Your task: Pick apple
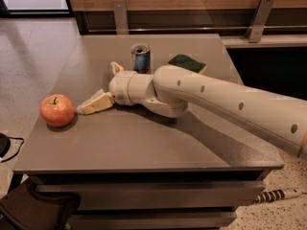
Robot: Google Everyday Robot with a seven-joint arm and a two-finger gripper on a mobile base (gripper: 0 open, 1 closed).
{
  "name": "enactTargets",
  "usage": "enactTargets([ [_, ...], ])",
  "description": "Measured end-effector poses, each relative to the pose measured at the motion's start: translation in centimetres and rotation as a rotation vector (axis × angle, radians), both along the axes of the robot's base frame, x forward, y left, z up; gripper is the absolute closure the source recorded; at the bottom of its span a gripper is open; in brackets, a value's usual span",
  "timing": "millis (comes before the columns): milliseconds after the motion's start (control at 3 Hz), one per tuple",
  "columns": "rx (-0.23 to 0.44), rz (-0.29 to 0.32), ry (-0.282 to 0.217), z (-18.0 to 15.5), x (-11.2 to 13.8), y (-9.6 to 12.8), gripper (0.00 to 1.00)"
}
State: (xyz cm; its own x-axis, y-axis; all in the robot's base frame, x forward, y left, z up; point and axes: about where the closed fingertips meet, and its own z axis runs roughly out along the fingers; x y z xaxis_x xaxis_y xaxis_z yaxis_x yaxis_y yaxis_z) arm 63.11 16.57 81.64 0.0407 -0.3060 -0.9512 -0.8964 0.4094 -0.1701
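Note:
The apple (57,110), red-orange with a short dark stem, sits on the grey table (144,143) near its left edge. My gripper (98,87) is just right of the apple, low over the table, at the end of the white arm (216,99) that reaches in from the right. It is open and empty. One cream finger (95,103) points at the apple with a small gap between them; the other finger (115,67) sticks up toward the back.
A blue drink can (140,57) stands behind the wrist. A green sponge (188,63) lies to its right. A wooden wall with metal brackets runs behind the table. A cable lies on the floor at the left.

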Motion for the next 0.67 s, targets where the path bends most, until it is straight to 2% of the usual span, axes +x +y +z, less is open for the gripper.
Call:
enactTargets([
  [333, 0.000, 0.000, 0.000, 0.00, -0.01, 0.02, 0.16],
  [667, 0.000, 0.000, 0.000, 0.05, -0.01, 0.02, 0.19],
])
